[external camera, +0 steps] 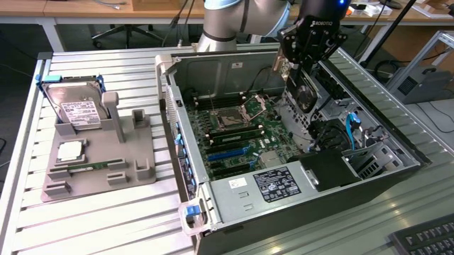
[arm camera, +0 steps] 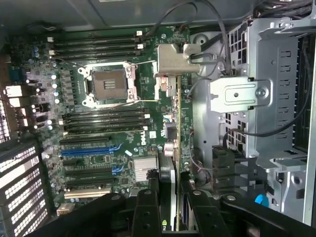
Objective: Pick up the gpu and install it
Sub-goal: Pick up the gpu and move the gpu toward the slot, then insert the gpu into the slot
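The gpu [external camera: 305, 95], a thin dark card with a round fan on its face and a metal bracket at one end, hangs upright under my gripper [external camera: 298, 71], which is shut on its upper edge. It hovers inside the open computer case [external camera: 177, 69], above the side of the motherboard [external camera: 227, 133] toward the exterior view's right. In the wrist view the gpu [arm camera: 168, 185] shows edge-on between the two black fingers [arm camera: 147, 210] of the gripper [arm camera: 173, 212]. It is held above the green motherboard [arm camera: 108, 128], beside the blue expansion slots [arm camera: 91, 149].
A grey holder tray [external camera: 99, 154] on the exterior view's left carries a silver hard drive [external camera: 74, 109], a processor [external camera: 69, 151] and a green RAM stick [external camera: 89, 167]. The power supply [external camera: 262, 186] fills the case's near end. A metal drive cage [arm camera: 266, 89] and loose cables flank the board.
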You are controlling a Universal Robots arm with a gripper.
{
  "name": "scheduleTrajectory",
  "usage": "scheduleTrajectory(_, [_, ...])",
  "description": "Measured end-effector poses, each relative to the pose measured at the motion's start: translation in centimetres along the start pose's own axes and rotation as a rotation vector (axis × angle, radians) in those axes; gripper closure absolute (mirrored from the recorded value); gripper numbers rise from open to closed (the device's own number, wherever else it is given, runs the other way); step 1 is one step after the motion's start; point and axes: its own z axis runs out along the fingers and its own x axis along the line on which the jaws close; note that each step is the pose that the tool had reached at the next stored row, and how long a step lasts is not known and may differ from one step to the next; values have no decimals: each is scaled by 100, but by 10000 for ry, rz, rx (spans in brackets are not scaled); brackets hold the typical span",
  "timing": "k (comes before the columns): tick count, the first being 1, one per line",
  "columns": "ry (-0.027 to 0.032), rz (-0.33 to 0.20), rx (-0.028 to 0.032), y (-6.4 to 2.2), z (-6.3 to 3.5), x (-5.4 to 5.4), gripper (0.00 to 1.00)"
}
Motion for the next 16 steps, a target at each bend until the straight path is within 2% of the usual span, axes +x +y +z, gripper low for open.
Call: scheduleTrajectory(16, [0, -1, -5, 5, 48, -8, 73])
